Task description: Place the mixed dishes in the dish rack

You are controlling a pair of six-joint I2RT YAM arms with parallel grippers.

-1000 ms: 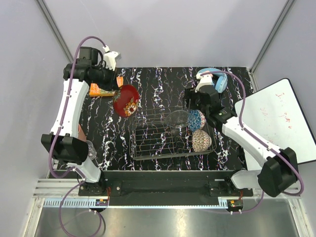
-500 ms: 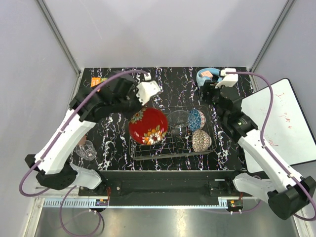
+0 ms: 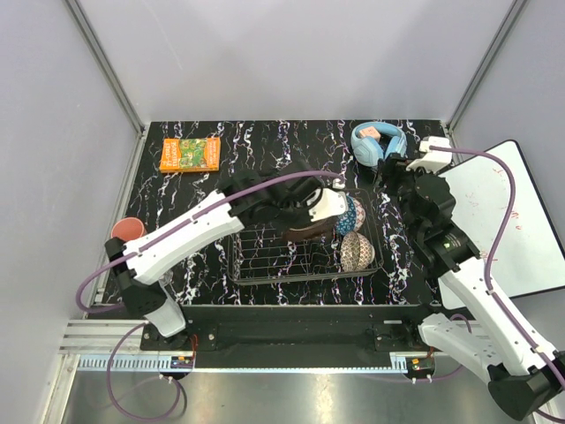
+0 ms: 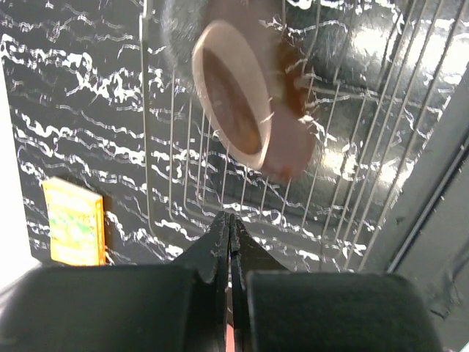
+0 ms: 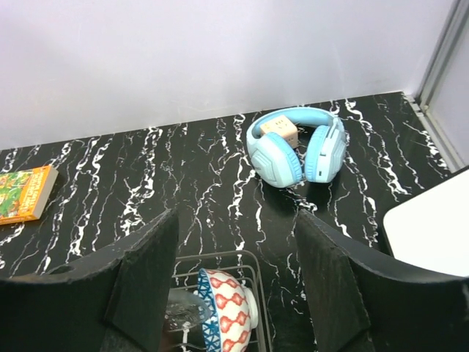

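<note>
The black white-veined marble-look surface (image 3: 265, 150) carries the rectangular dark wire dish rack (image 3: 265, 256) near its middle. The left arm reaches across from the near left, and its hand (image 4: 229, 218) hangs over the rack's far middle. In the left wrist view its two fingers are pressed together with nothing seen between the tips. Just beyond them, over the rack wires, is a round reddish-brown dish (image 4: 242, 103) with a pale ring, too blurred to tell which face shows or whether it rests on the wires. The right hand (image 5: 236, 227) hovers above the rack's far right corner, its fingers spread wide and empty. The light blue padded headphones (image 3: 378, 141) lie at the far right of the surface, and the flat orange-green book (image 3: 190, 154) at the far left, both outside the rack. In the rack's right end the blue patterned bowl (image 3: 351, 214) stands on edge, with the beige patterned bowl (image 3: 357, 251) just beside it on the near side. The clear glass bowl (image 5: 182, 317) sits against the blue one's left, half hidden by a finger. The salmon-pink cup (image 3: 129, 229) stands upright at the surface's left edge, well apart from the rack
</note>
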